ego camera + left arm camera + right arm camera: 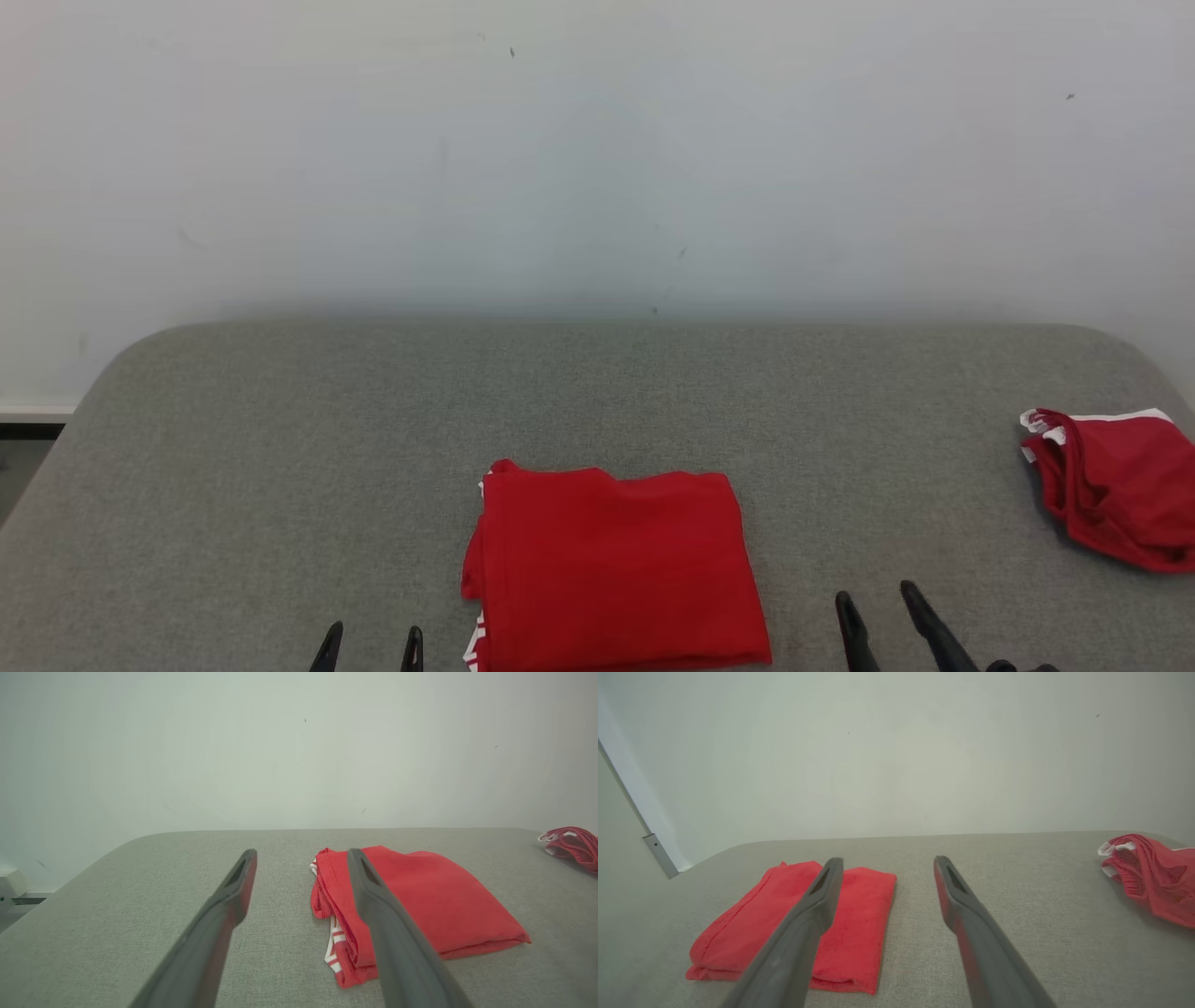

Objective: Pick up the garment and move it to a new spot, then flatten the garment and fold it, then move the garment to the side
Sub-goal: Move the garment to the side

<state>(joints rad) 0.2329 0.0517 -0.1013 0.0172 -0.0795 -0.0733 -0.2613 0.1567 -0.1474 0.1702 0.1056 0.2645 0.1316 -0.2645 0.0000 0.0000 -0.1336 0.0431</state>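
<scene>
Head view: a red garment (611, 569) is seen folded into a neat rectangle, laid flat on the grey fabric-covered counter (280, 467), close to the near edge and about midway across; a strip of red-and-white trim is shown at its lower left corner; the left fingers (329, 649) are seen just to the garment's left, spread apart, tips pointing up the picture, with nothing held between them; the right fingers (924, 616) are seen off to its right, clear of the cloth, also parted and gripping nothing; a second red garment (1111, 485), crumpled and edged in white, is found at the far right of the counter, well apart from the folded one; a pale wall (597, 159) is seen behind

Left wrist view: the left fingers (233, 891) are held wide above the counter (117, 905), empty; the folded garment (434, 896) is seen beyond and partly behind the right-hand finger, layered edges and striped trim turned toward the camera; no cloth is being touched; the crumpled garment (572, 847) is glimpsed at the right edge

Right wrist view: the right fingers (962, 900) are spread wide, nothing caught between them; the folded garment (864, 924) is seen to the left, partly covered by the left-hand finger; the crumpled garment (1153, 877) is seen at the right
</scene>
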